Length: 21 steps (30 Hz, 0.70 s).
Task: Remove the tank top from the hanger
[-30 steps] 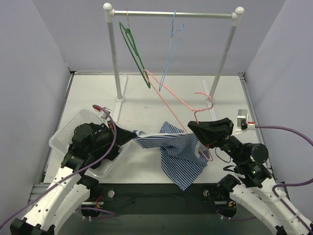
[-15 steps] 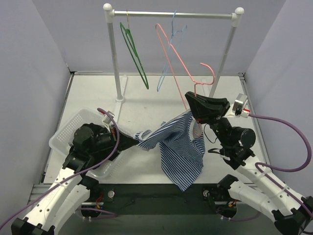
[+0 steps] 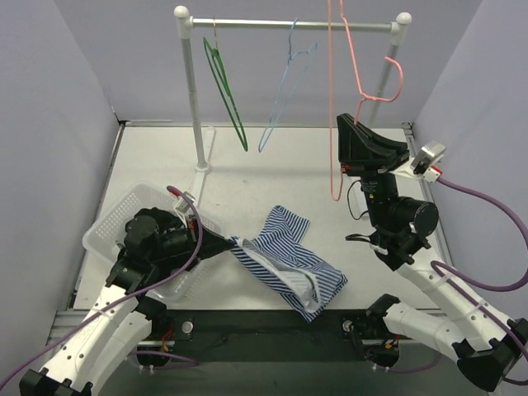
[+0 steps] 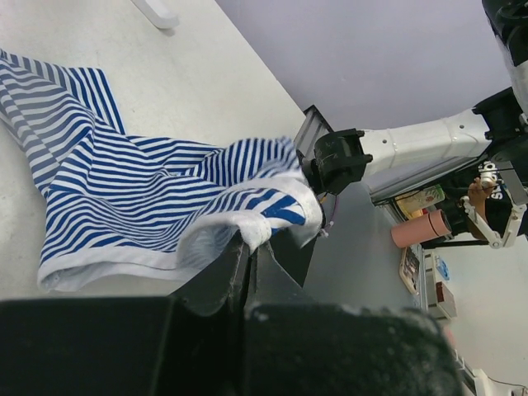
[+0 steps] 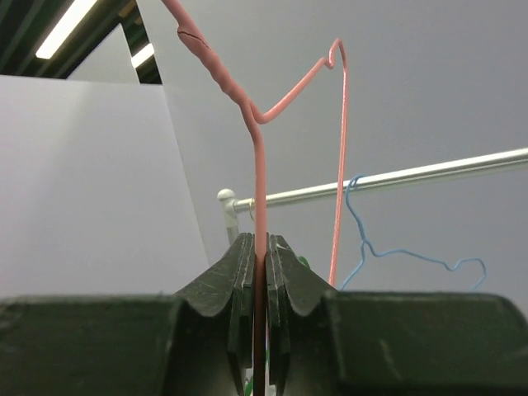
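pinching a white-hemmed fold of the blue-and-white striped tank top [image 3: 289, 264], the left gripper [image 3: 223, 242] has its jaws closed tight on the cloth, well above the near part of the table [image 3: 247, 165]. from that grip the garment spreads to the right in a crumpled heap on the table surface, one end reaching the near edge; in the left wrist view the stripes lie bunched and folded right in front of the fingertips [image 4: 239, 256]. the garment is wholly off the pink hanger [image 5: 258, 181] and well apart from it. the right gripper [image 3: 346, 124] is raised high at the right side, jaws clamped on the bare pink wire just below its hook, so the hanger stands upright in front of the rack [image 3: 289, 25], with its upper part running out of the top view. a green hanger [image 3: 224, 87] and a blue hanger [image 3: 279, 99] hang from the rail. a white basket [image 3: 107, 227] sits at the left, partly under the left arm.
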{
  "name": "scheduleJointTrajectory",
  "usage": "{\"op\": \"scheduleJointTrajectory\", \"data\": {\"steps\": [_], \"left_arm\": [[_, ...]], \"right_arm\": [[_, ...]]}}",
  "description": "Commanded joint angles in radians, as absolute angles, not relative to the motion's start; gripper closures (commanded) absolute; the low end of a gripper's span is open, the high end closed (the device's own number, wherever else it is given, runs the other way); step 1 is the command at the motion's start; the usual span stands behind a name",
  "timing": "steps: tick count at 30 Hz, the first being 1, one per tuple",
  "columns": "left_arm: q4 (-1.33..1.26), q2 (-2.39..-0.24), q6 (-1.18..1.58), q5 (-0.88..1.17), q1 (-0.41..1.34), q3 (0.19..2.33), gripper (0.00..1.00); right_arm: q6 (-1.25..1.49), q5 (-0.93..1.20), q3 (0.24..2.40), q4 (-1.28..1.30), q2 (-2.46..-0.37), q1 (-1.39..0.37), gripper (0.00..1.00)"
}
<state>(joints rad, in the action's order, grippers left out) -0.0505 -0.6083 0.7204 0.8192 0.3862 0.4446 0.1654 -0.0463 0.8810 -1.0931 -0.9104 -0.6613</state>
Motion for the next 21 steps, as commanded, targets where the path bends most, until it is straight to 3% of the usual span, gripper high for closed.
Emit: {"op": "scheduleJointTrajectory", "data": {"steps": [1,10,21], "left_arm": [[-0.057,-0.578,0.71,0.801,0.387,0.483,1.0],[0.138,-0.577,0.595,0.582,0.455,0.564,1.0],[0.242,-0.658,0.525,0.132,0.84,0.669,1.0]], "right_arm": [[0.144,-0.069,0.946,-0.933,-0.83,-0.661,1.0],[0.279,-0.158,0.877,-0.496,-0.62,-0.663,1.0],[0.342,-0.138,0.94,-0.009,-0.534,-0.661,1.0]]}}
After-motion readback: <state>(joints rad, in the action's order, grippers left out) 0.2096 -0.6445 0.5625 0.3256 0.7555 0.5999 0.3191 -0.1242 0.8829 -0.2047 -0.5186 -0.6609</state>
